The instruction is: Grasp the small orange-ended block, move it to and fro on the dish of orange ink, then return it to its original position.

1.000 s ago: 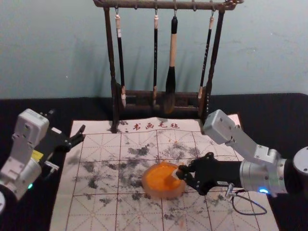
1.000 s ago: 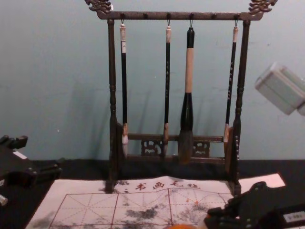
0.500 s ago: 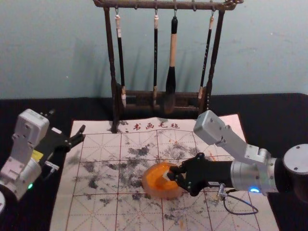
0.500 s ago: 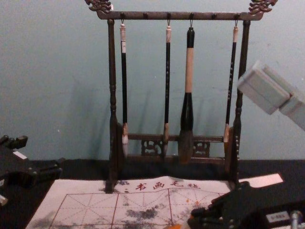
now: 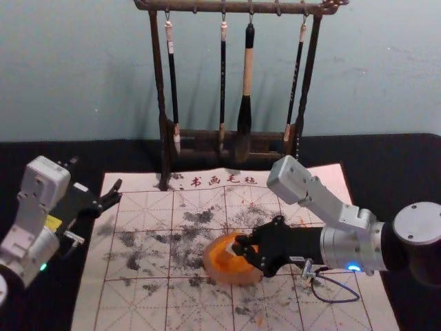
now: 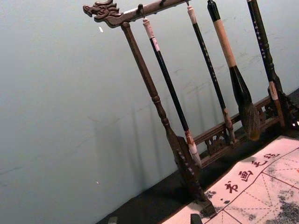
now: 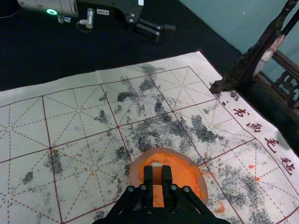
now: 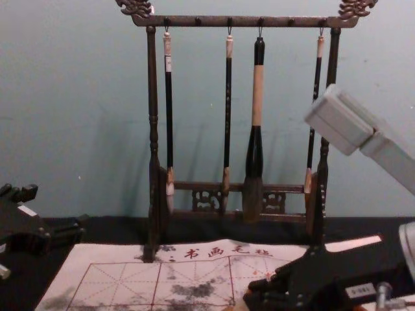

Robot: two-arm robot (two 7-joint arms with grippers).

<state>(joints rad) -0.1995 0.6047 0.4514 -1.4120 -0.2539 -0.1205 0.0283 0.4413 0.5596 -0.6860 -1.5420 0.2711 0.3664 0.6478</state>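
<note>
My right gripper (image 5: 241,249) reaches in from the right over the dish of orange ink (image 5: 235,278), shut on the small block (image 5: 230,248). In the right wrist view, the right gripper (image 7: 157,181) pinches the block (image 7: 157,175), which shows pale at its top edge and brownish orange below, in front of the orange ink (image 7: 183,173). Whether the block's lower end touches the ink I cannot tell. Off to the left, my left gripper (image 5: 96,175) is parked with its fingers spread; the left wrist view has the gripper (image 6: 154,219) at its bottom edge.
A dark wooden rack (image 5: 163,148) with several hanging brushes stands behind the dish, at the back of the mat. The ink-stained gridded mat (image 5: 141,303) lies on a black table (image 5: 386,158), with the dish around its middle.
My right gripper has moved left across the dish, carrying the block from the dish's right side to near its middle. The left arm has stayed still.
</note>
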